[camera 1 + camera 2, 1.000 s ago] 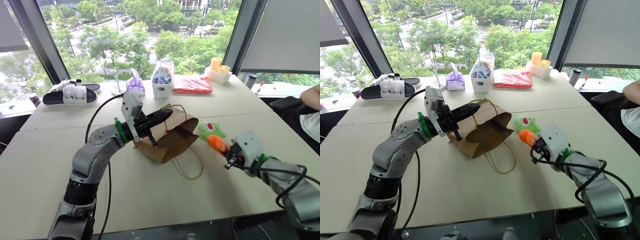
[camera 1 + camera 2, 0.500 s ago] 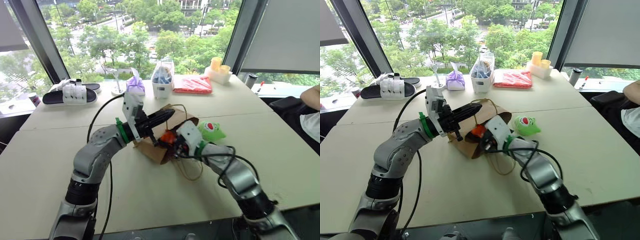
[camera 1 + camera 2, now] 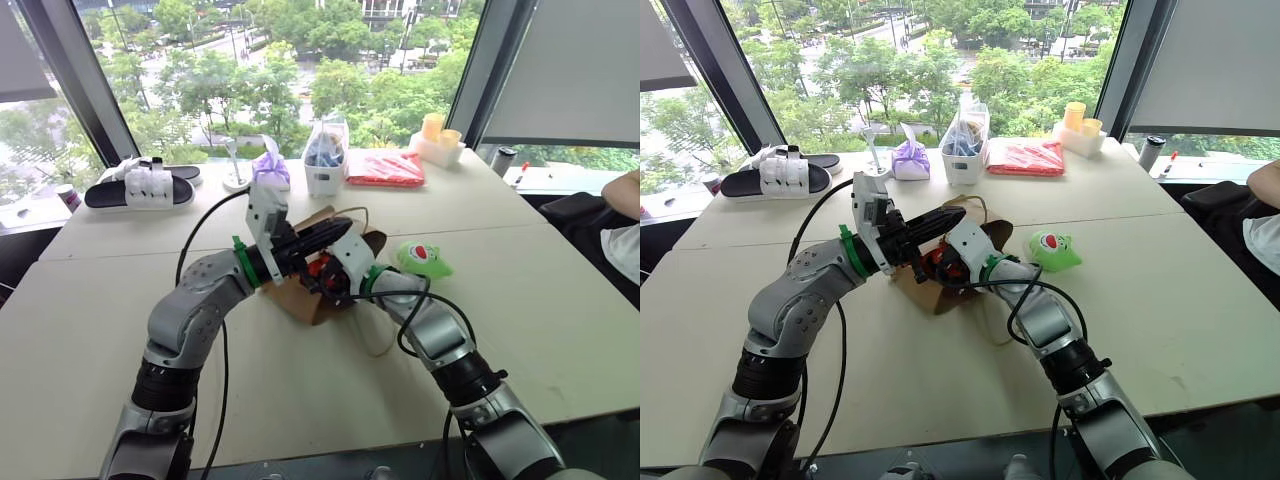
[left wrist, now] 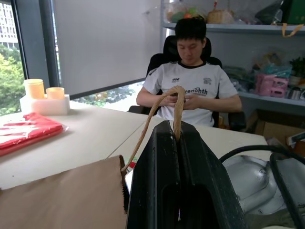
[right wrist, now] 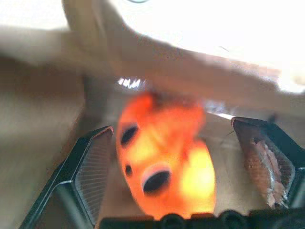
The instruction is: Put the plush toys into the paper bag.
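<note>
The brown paper bag point(image 3: 305, 298) lies on the table with its mouth held up. My left gripper point(image 3: 338, 229) is shut on the bag's tan loop handle point(image 4: 177, 102). My right gripper point(image 3: 324, 272) has reached into the bag's mouth and is open. The orange plush toy point(image 5: 164, 167) sits between its spread fingers point(image 5: 93, 160) inside the bag, with a gap on one side. It shows as an orange patch point(image 3: 319, 266) at the mouth. The green plush toy point(image 3: 423, 258), with its red mouth, lies on the table just right of the bag.
Along the table's far edge stand black-and-white slippers point(image 3: 140, 187), a purple bundle point(image 3: 270, 170), a clear bag of blue items point(image 3: 323, 160), a red packet point(image 3: 385, 170) and yellow cups point(image 3: 438, 135). A person point(image 4: 190, 81) sits at the right.
My right arm has swung left from the table's right side, carrying the orange toy into the bag's mouth, and its fingers have opened. The left gripper kept still on the handle.
</note>
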### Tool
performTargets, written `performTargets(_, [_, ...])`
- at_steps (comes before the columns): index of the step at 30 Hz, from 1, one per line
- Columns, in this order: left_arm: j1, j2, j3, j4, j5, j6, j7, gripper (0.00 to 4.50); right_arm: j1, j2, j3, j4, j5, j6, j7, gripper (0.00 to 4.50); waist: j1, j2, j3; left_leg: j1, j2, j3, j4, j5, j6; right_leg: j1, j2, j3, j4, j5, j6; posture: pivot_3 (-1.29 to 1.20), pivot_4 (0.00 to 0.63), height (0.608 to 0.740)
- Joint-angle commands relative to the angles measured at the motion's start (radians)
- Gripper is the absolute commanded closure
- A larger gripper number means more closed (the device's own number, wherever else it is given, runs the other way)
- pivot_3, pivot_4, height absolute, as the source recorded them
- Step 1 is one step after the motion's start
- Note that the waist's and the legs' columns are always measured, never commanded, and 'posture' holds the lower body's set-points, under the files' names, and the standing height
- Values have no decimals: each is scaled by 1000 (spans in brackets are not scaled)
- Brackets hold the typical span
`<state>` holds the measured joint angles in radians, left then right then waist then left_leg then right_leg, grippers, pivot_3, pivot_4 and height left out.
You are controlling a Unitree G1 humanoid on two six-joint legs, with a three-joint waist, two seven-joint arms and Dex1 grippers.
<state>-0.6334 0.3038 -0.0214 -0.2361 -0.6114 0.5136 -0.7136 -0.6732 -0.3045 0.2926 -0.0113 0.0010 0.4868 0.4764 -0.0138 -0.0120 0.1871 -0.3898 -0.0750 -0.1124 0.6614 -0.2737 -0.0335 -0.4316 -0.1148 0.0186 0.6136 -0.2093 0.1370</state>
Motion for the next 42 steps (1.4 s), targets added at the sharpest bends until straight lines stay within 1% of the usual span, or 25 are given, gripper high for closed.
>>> performTargets(1, [-7, 7, 19, -15, 2, -18, 3, 4500, 29, -84, -116, -262, 66, 120, 56, 62, 4, 0, 0, 0, 0, 0, 0, 0, 1, 0, 0, 0, 0, 0, 0, 0, 150, 740])
performTargets(4, [-6, 13, 22, -10, 4, -20, 0, 4500, 63, -135, -223, -399, 145, 254, 72, 62, 3, 0, 0, -1, 0, -1, 0, -2, 4, 0, 0, 0, -1, 0, 0, 0, 150, 740])
performTargets(6, [-6, 19, 24, -3, 7, -25, -6, 4500, 98, -209, -317, -456, 177, 326, 94, 62, 3, 0, 0, -1, 0, -1, 0, -3, 5, 0, 0, 0, -1, 0, 0, 0, 150, 740])
performTargets(8, [-7, 21, 27, 4, 9, -28, -10, 4500, 133, -267, -392, -452, 190, 363, 96, 62, 4, 0, 0, -1, 0, -1, 0, -3, 5, 0, 0, 0, -1, 0, 0, 0, 150, 740])
performTargets(10, [-8, 19, 26, 8, 11, -32, -11, 4500, 155, -304, -399, -414, 177, 358, 85, 62, 4, 0, 0, 0, 0, 0, 0, -3, 5, 1, 0, 0, -1, 0, 0, 0, 150, 740])
performTargets(13, [-12, 13, 21, 15, 13, -39, -8, 4500, 149, -328, -319, -205, 69, 263, 26, 62, -4, 0, 0, 1, 0, 3, 0, -3, 5, 2, 0, 0, -1, 0, 0, 0, 150, 740])
performTargets(16, [-9, 7, 9, 12, 18, -45, -11, 4500, 123, -311, -261, -6, 8, 121, -1, 62, -3, 0, 0, 2, 1, 3, 0, -3, 5, 2, 0, 0, 0, 0, 0, 0, 150, 740])
performTargets(18, [-5, 5, 4, 4, 18, -44, -9, 4500, 84, -279, -238, 145, -15, 30, -21, 62, -2, 0, 0, 2, 0, 3, 0, -3, 5, 2, 0, 1, 0, 0, 0, 0, 150, 740])
performTargets(19, [-3, 5, 4, 1, 19, -45, -6, 4500, 55, -244, -251, 231, 0, 7, -32, 62, -4, 0, 0, 2, 0, 3, 0, -3, 5, 2, 0, 1, -1, 0, 0, 0, 150, 740])
performTargets(21, [-2, 3, 5, -5, 24, -49, 3, 4500, 5, -209, -247, 383, -15, -72, -61, 62, -5, 0, 0, 2, 0, 4, 0, -3, 5, 2, 0, 2, -1, 0, 0, 0, 150, 740])
performTargets(24, [-1, -2, 7, -10, 28, -50, 13, 4500, -41, -190, -238, 505, -45, -176, -89, 62, -2, 0, 0, 1, 0, 4, 0, -3, 5, 1, 0, 2, -1, 0, 0, 0, 150, 740])
performTargets(27, [1, -4, 8, -16, 29, -49, 20, 4500, -70, -176, -239, 573, -56, -243, -100, 62, -1, 0, 0, 1, 0, 4, 0, -3, 5, 2, 0, 2, -1, 0, 0, 0, 150, 740])
performTargets(30, [9, 0, 12, -23, 28, -48, 24, 4500, -81, -173, -241, 596, -68, -289, -111, 834, -3, 0, 0, 1, 0, 3, 0, -2, 4, 2, 0, 2, -1, 0, 0, 0, 150, 740])
performTargets(32, [9, 2, 16, -20, 29, -49, 24, 4500, -80, -176, -247, 600, -70, -301, -113, 1796, -3, 0, 0, 1, 0, 3, 0, -2, 4, 2, 0, 2, -1, 0, 0, 0, 150, 740])
performTargets(33, [9, 3, 17, -18, 29, -51, 23, 4500, -77, -180, -251, 593, -69, -304, -112, 2348, -5, 0, 0, 1, 0, 3, 0, -2, 4, 2, 0, 2, -1, 0, 0, 0, 150, 740])
performTargets(34, [8, 3, 18, -16, 29, -51, 22, 4500, -72, -184, -255, 584, -68, -304, -111, 2758, -5, 0, 0, 1, 0, 3, 0, -2, 4, 1, 0, 2, -1, 0, 0, 0, 150, 740])
performTargets(36, [8, 4, 19, -12, 29, -52, 20, 4500, -59, -192, -265, 548, -61, -290, -107, 3882, -5, 0, 0, 1, 0, 3, 0, -2, 4, 2, 0, 2, -1, 0, 0, 0, 150, 740])
performTargets(37, [8, 3, 19, -11, 29, -53, 20, 4500, -56, -194, -267, 539, -60, -286, -107, 4367, -4, 0, 0, 1, 0, 3, 0, -2, 4, 1, 0, 2, -1, 0, 0, 0, 150, 740])
performTargets(39, [4, 0, 15, -6, 31, -54, 19, 4500, -8, -218, -287, 393, -34, -206, -74, 4442, -3, 0, 0, 1, 0, 3, 0, -2, 4, 1, 0, 2, -1, 0, 0, 0, 150, 740])
performTargets(42, [-3, -2, 14, 8, 32, -56, 15, 4500, 79, -247, -332, 71, 74, 10, 14, 4442, 3, 0, 0, 0, 0, 2, 0, -2, 4, 1, 0, 1, -1, 0, 0, 0, 150, 740])
